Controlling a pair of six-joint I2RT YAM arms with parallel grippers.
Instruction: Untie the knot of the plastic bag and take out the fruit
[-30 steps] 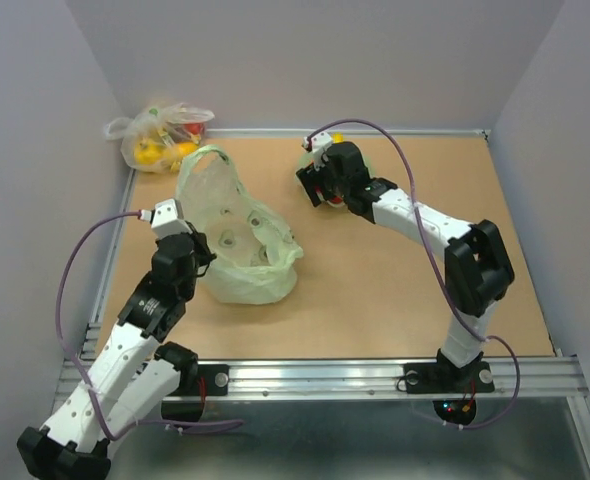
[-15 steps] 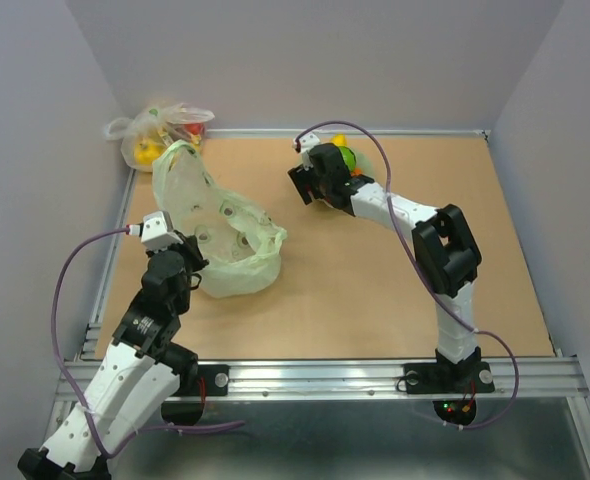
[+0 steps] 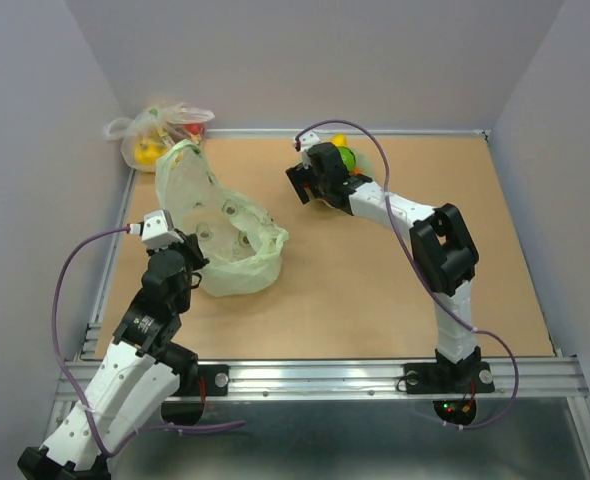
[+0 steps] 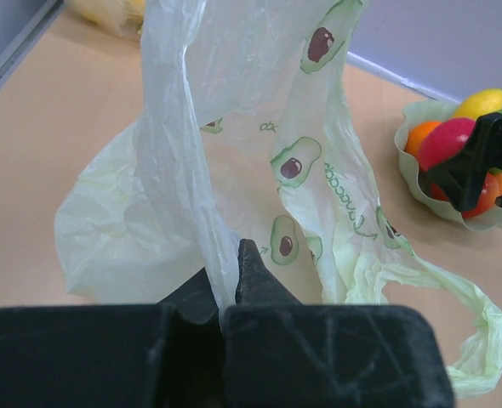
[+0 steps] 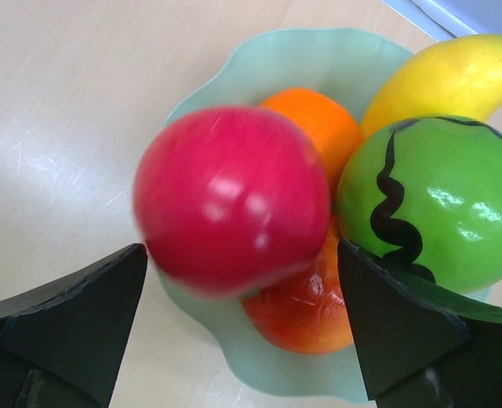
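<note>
The pale green plastic bag (image 3: pixel 220 235) with avocado prints lies limp on the table, mouth open. One handle loop (image 3: pixel 180 155) stands up; no knot shows, and I see no fruit in the bag. My left gripper (image 3: pixel 187 255) is shut on a fold of the bag's film (image 4: pixel 202 195), its fingertips (image 4: pixel 249 263) pinched together. My right gripper (image 3: pixel 310 185) is open over the green bowl (image 5: pixel 259 59). A blurred red fruit (image 5: pixel 232 195) sits between its fingers, above an orange one (image 5: pixel 315 119), a green one with dark marks (image 5: pixel 425 200) and a yellow one (image 5: pixel 455 76).
A clear whitish bag (image 3: pixel 160 135) with yellow and red items lies on the board at the back left corner. Grey walls close in the left, back and right. A metal rail (image 3: pixel 325 375) runs along the near edge. The left wrist view also shows the bowl (image 4: pixel 408 144) at right.
My left arm has pulled the bag slightly left. My right gripper moved left over the bowl, and the red fruit is now blurred between its open fingers.
</note>
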